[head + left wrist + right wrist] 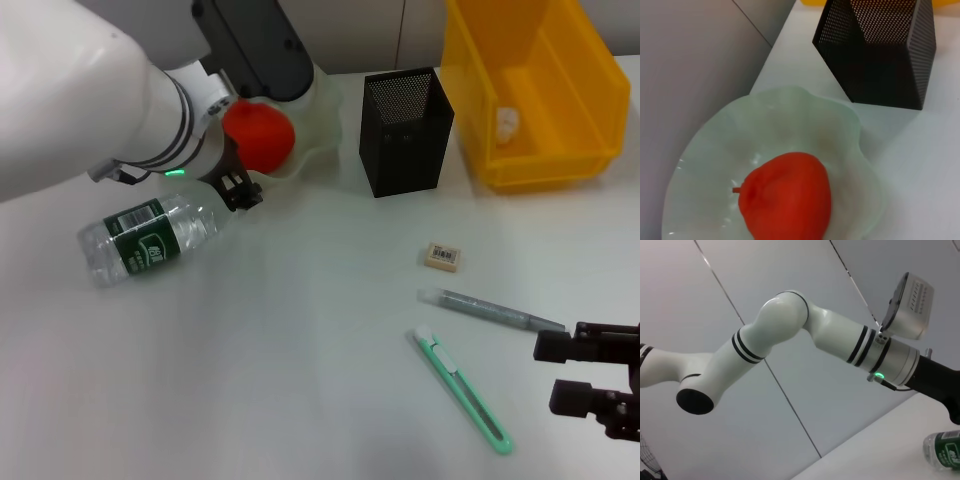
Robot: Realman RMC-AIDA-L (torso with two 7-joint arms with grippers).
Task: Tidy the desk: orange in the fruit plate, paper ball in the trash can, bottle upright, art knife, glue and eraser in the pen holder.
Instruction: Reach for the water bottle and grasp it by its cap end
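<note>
orange (258, 135) sits in fruit plate (318, 120), left pincer (238, 190) just beside it, fingers can't tell; right pincer (590, 375) parked part open near glue (490, 311); bottle (148, 238) lying on surface

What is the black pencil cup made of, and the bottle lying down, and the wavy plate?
Pen holder: probably metal mesh, matte black; tiny holes cover its walls. Bottle: clear, thin plastic with a green label; you can see through it. Fruit plate: pale green, glossy, slightly see-through, so glass or plastic; hard to say which.
</note>
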